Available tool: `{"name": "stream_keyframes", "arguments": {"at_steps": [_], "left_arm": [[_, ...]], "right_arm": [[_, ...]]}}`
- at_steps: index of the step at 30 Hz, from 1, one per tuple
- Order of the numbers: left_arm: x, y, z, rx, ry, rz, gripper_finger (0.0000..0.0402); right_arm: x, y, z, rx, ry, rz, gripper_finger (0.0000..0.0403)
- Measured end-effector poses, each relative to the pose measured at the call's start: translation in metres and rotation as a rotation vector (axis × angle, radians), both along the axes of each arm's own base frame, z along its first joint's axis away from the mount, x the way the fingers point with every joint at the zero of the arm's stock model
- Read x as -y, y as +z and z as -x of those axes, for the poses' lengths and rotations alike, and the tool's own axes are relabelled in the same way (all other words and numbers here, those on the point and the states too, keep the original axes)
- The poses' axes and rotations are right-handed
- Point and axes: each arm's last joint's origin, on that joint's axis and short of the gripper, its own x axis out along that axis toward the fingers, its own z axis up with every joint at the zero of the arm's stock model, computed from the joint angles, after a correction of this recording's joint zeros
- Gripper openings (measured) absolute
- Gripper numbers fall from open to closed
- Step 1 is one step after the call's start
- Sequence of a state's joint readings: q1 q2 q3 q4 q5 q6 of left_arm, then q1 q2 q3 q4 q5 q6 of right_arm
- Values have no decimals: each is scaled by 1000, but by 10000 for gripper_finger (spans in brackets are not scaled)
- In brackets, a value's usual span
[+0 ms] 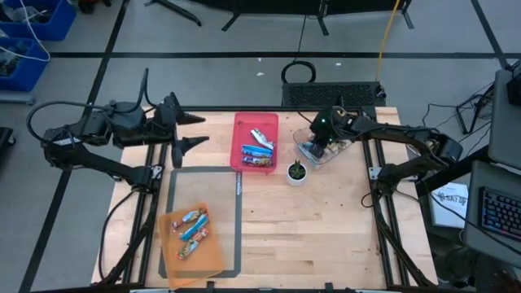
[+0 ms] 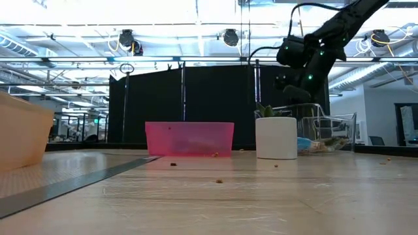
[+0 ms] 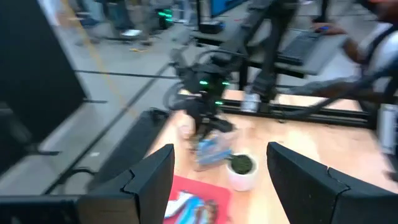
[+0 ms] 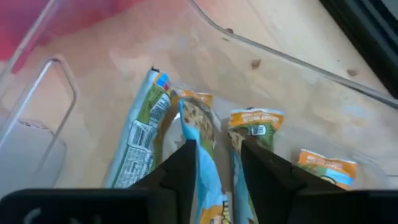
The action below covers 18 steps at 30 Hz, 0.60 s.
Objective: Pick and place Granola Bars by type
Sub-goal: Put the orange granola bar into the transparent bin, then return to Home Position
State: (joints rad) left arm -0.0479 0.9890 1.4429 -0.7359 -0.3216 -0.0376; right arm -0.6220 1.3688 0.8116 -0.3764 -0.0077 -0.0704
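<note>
A robotics lab — bare ceiling trusses (image 2: pixel 196 60), black curtain panels (image 2: pixel 183 108), floor cables (image 1: pixel 305 72).

Light wooden table (image 1: pixel 326 220), plank top, dark frame rails along its left and right edges.

Directly on it:
- Pink rectangular bin (image 1: pixel 241 138), far edge, about centre. Shows as a translucent pink box (image 2: pixel 189 138) in the low view.
- Clear plastic container (image 1: pixel 306 135), far side, right of the pink bin.
- White cup with a small green plant (image 1: pixel 297 172), between those two, slightly nearer; touching neither.
- Dark-bordered grey mat (image 1: pixel 232 236), near left.
- Orange tray (image 1: pixel 216 259), lying on the mat's near-left part, overhanging its left border.
- Small dark crumbs (image 2: pixel 218 181) scattered on the bare wood in the low view.
</note>
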Motion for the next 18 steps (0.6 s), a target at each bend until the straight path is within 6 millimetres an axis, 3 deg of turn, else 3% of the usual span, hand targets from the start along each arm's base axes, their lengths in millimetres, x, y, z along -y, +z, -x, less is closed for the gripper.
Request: {"name": "stream_keyframes", "arguments": {"at_steps": [7, 13, 18], "left_arm": [[6, -2, -4, -18, -191, 37, 255], [7, 0, 0, -15, -261, 4, 255], [7, 2, 6, 2, -265, -13, 255]], "right_arm": [[-9, 24, 7, 106, 31, 19, 146], [-33, 71, 26, 350, -14, 57, 163], [-64, 107, 44, 577, 82, 87, 167]]}}
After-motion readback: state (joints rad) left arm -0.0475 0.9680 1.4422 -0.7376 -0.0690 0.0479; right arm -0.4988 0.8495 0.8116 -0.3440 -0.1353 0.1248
